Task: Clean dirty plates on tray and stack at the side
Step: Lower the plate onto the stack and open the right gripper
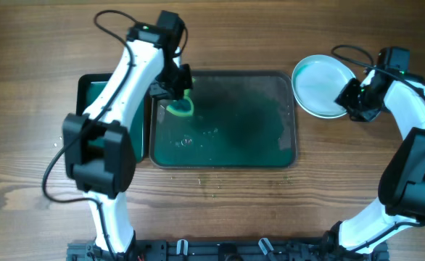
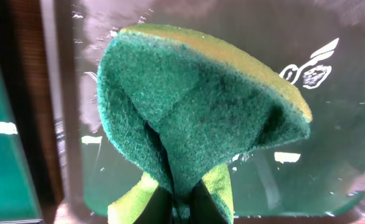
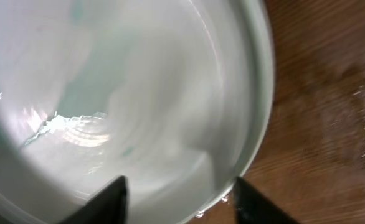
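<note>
The large dark green tray [image 1: 285, 148] lies mid-table, wet and smeared, with no plate on it. My left gripper [image 1: 178, 93] hangs over its upper left corner, shut on a green and yellow sponge [image 2: 195, 106] that is folded between the jaws [image 2: 181, 202]. A pale blue-white plate [image 1: 315, 83] rests on the wood to the right of the tray; whether others lie under it is hidden. My right gripper [image 1: 350, 98] is at that plate's right edge. In the right wrist view its fingers [image 3: 108, 200] stand apart with the plate's rim [image 3: 257, 124] between them, untouched.
A smaller green tray [image 1: 89, 93] with a dark rim sits left of the big tray, partly under my left arm. Bare wooden table [image 1: 220, 210] surrounds the trays. The arm bases [image 1: 227, 250] stand along the front edge.
</note>
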`<action>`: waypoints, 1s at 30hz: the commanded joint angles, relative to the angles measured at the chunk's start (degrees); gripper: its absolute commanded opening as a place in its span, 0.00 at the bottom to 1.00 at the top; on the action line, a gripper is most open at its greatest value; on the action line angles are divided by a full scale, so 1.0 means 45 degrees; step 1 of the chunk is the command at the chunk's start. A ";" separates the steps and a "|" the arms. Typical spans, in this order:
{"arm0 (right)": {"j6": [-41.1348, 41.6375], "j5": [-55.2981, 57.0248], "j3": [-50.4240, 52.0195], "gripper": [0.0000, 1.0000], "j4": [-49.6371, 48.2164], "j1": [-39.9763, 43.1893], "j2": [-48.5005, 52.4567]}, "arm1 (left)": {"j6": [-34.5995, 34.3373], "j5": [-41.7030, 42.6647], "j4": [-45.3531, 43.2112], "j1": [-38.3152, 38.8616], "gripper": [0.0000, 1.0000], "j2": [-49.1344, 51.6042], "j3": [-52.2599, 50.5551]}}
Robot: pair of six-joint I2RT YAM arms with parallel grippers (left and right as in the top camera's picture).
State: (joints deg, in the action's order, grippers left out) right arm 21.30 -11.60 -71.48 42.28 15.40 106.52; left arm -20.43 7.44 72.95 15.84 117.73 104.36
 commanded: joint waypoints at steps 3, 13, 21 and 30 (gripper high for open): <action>-0.0024 -0.0369 -0.0695 0.67 0.1015 -0.0015 -0.1030 | 0.0141 0.0180 0.0437 -0.0685 0.04 -0.2098 0.0529; -0.1462 -0.0767 -0.1457 0.67 0.2555 -0.0408 -0.3458 | 0.0165 -0.2657 0.2900 -0.1836 0.04 -0.2803 0.0423; -0.2181 -0.0763 -0.1418 0.72 0.3138 -0.1554 -0.3706 | 0.3181 -0.2953 -0.0058 -0.3536 0.04 -0.2803 -0.2720; -0.2404 -0.0763 -0.1418 0.73 0.3206 -0.2186 -0.3706 | 0.3147 -0.2953 -0.4381 -0.4566 0.20 -0.2803 -0.6941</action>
State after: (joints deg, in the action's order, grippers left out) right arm 11.84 -14.15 -77.34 56.58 6.28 90.08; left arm -7.14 -4.93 56.07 -3.20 105.78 77.30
